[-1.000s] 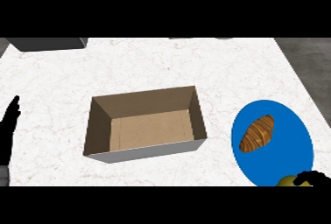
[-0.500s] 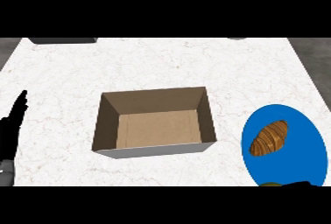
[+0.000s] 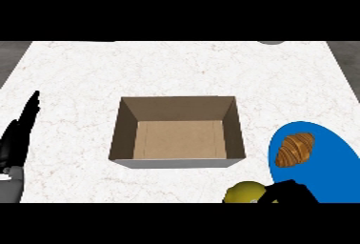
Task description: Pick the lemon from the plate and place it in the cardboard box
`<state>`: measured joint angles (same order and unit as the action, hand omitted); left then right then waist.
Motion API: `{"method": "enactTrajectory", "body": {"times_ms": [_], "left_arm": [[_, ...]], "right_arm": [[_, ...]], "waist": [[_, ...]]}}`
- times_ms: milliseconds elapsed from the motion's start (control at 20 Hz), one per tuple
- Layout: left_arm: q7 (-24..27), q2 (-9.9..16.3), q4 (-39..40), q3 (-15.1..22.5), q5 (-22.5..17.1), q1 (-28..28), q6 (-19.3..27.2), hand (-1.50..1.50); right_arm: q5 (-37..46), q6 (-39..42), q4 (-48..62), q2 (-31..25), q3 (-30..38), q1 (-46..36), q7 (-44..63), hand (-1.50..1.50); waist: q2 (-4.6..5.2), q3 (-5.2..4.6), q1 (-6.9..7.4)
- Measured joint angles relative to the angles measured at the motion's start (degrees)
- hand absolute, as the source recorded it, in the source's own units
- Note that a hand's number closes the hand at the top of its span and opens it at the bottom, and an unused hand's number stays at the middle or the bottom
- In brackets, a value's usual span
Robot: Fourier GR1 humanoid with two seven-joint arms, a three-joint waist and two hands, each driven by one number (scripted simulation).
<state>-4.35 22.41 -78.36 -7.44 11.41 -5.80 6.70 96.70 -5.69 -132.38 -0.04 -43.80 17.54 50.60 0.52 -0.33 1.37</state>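
The yellow lemon (image 3: 244, 193) shows at the lower edge of the head view, just left of the blue plate (image 3: 330, 162), with my right hand (image 3: 290, 193) curled against its right side. Only part of that hand is in view. The open cardboard box (image 3: 178, 132) sits in the middle of the counter, up and left of the lemon, with nothing inside. My left hand (image 3: 17, 138) rests at the far left edge, fingers straight and pointing up.
A brown croissant (image 3: 295, 149) lies on the blue plate. The white marble counter (image 3: 175, 66) stretches behind the box. A grey object (image 3: 271, 42) peeks in at the far edge.
The view has swung so box and plate sit more square. The lemon in my right hand has come left off the plate's lower edge, closer to the box's front corner.
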Motion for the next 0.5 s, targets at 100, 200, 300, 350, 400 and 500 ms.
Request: {"method": "enactTrajectory", "body": {"times_ms": [100,200,300,350,400,500], "left_arm": [[-0.1,-0.2,0.1,0.3,0.4,-0.7,0.1,0.0],[0.1,-0.2,0.7,0.3,0.3,-1.3,-0.1,0.0],[0.3,-0.8,0.9,0.9,0.6,-1.4,0.0,0.0],[0.5,-0.6,1.0,0.9,0.8,-1.6,-0.1,0.0],[0.5,-0.4,1.3,0.7,0.7,-1.9,-0.3,0.0],[0.5,-0.5,2.1,0.7,0.8,-2.6,-0.2,0.0]], "right_arm": [[-1.6,1.4,1.7,0.0,-0.2,-6.4,5.1,1.5],[-3.9,2.1,4.7,-0.1,0.6,-12.6,8.8,1.5],[-7.4,2.5,7.9,-0.1,2.7,-18.6,10.8,1.5],[-9.1,2.4,9.9,-0.2,3.6,-21.5,11.6,1.5],[-11.2,2.3,11.9,-0.2,5.2,-24.5,12.1,1.5],[-14.9,1.9,16.8,-0.2,8.8,-30.3,12.7,1.5]], "waist": [[0.16,0.04,0.41],[0.32,0.07,0.85],[0.39,0.11,1.19],[0.43,0.12,1.45],[0.44,0.14,1.52],[0.49,0.18,1.57]]}}
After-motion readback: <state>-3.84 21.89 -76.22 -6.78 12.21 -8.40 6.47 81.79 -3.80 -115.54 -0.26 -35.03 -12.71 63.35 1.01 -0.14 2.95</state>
